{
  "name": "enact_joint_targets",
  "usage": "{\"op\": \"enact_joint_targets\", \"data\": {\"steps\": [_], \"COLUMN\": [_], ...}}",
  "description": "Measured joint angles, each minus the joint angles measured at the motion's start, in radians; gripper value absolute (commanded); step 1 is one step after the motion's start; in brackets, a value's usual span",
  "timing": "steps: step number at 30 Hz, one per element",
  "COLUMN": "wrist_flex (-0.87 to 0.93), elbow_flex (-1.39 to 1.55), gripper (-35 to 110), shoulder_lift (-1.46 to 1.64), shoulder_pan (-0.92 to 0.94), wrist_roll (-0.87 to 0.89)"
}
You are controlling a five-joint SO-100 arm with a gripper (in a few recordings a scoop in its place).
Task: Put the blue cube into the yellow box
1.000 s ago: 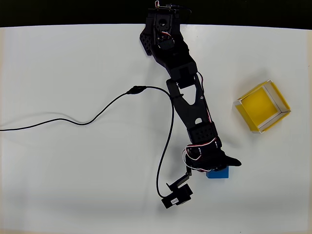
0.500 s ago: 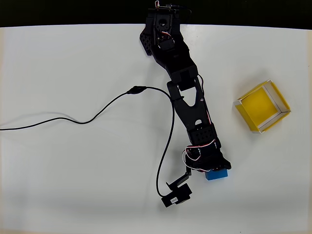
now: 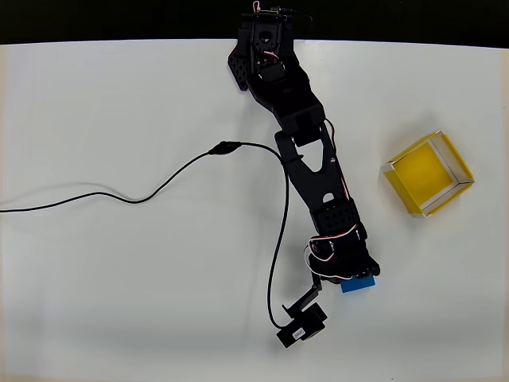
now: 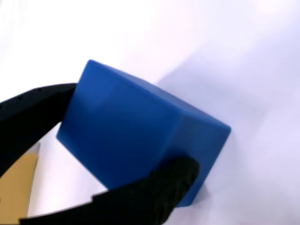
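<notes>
We note the gripper (image 4: 126, 154) closed on the blue cube (image 4: 140, 140): in the wrist view one black finger lies against the cube's left face and the other presses its lower front edge, with no gap visible at either contact. In the overhead view the gripper (image 3: 355, 274) sits directly over the blue cube (image 3: 359, 283), so just a strip of blue shows at its lower side. The cube is at the lower middle of the table (image 3: 119, 278), well apart from the yellow box (image 3: 413, 199), which stands up and to the right of it.

Change over the last second: the finger that stuck out to the right of the wrist has folded in against the cube, and the wrist has shifted slightly down and right, the cube moving with it. The small black camera module (image 3: 302, 328) on the wrist has swung lower as well. The box has not moved. We judge that the grasp is now made and the cube is following the arm; whether it has left the table we cannot tell, though the wrist view shows a shadow beneath it. The carry to the box remains to be done.

Count: one blue cube, one yellow box, one arm (image 3: 306, 159), one black cable (image 3: 119, 198) trailing left across the table
</notes>
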Motion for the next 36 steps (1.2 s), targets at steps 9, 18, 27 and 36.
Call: {"op": "enact_joint_targets", "data": {"steps": [9,18,27,36], "wrist_flex": [0.041,0.126,0.189,0.196], "elbow_flex": [0.135,0.143,0.229,0.345], "gripper": [25,26,26,26], "shoulder_lift": [0.238,0.459,0.572,0.575], "shoulder_pan": [-0.167,-0.321,-0.494,-0.58], "wrist_roll": [0.0,0.0,0.057,0.137]}}
